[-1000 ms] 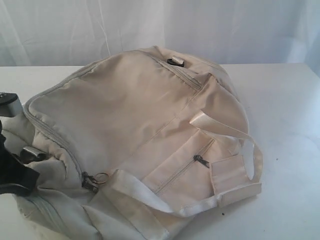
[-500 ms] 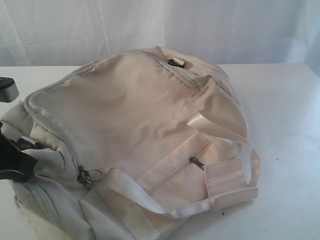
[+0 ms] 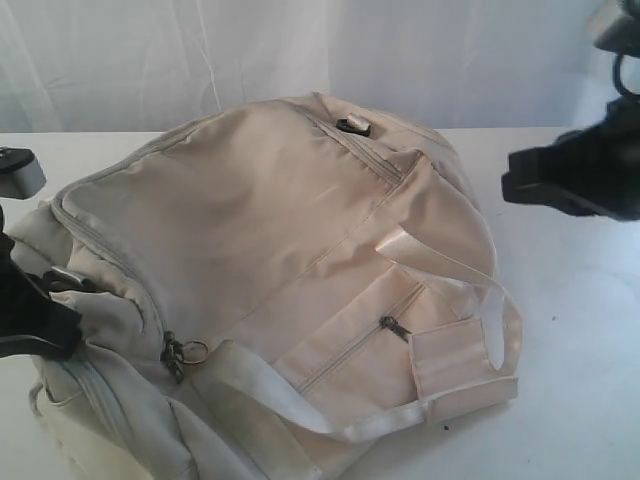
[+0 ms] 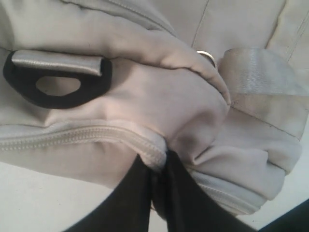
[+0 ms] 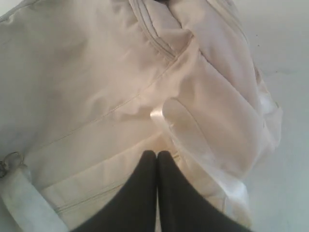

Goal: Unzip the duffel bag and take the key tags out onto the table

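White surface [image 3: 580,330] carries the duffel bag [image 3: 270,230], apparently zipped; key tags unseen. Left pincer [image 4: 157,162] clamps a fabric fold at its 9 o'clock end, nearest the ringed zipper pull [image 3: 176,355] at 7 o'clock. Right pincer [image 5: 157,155], clenched and empty, hovers at 2 o'clock.

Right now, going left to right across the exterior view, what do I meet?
The left gripper pinching the duffel bag → ringed zipper pull → pocket zipper pull → strap loop → right gripper.
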Robot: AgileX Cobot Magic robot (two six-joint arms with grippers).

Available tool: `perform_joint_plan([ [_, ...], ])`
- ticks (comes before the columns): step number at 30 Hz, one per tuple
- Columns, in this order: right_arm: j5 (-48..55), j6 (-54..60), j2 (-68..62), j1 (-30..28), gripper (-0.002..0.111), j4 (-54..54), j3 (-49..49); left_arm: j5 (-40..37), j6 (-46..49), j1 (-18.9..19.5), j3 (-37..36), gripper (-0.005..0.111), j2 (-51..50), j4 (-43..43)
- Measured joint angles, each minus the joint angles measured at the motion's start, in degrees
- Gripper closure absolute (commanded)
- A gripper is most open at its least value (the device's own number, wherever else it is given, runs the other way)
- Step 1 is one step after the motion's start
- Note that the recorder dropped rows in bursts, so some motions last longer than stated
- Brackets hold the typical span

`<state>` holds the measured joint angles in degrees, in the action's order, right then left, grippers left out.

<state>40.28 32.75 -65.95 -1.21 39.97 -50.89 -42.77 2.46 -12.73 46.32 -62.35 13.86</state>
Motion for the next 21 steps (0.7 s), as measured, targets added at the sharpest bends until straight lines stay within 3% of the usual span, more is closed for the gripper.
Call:
perform_joint_plan([
  [8,-3.65,10.44,-13.96,2.9,0.041,0.13,-11.29,0.2,1.7,0.0,0.0,0.107,0.0,2.08],
  [18,-11.61,11.39,-29.45,2.9,0.04,-3.48,-18.22,0.26,3.96,0.0,0.0,0.107,0.0,4.61],
  [21,-11.27,11.39,-33.44,2.9,0.049,-3.48,-19.21,0.4,4.5,0.0,0.0,0.107,0.0,5.06],
])
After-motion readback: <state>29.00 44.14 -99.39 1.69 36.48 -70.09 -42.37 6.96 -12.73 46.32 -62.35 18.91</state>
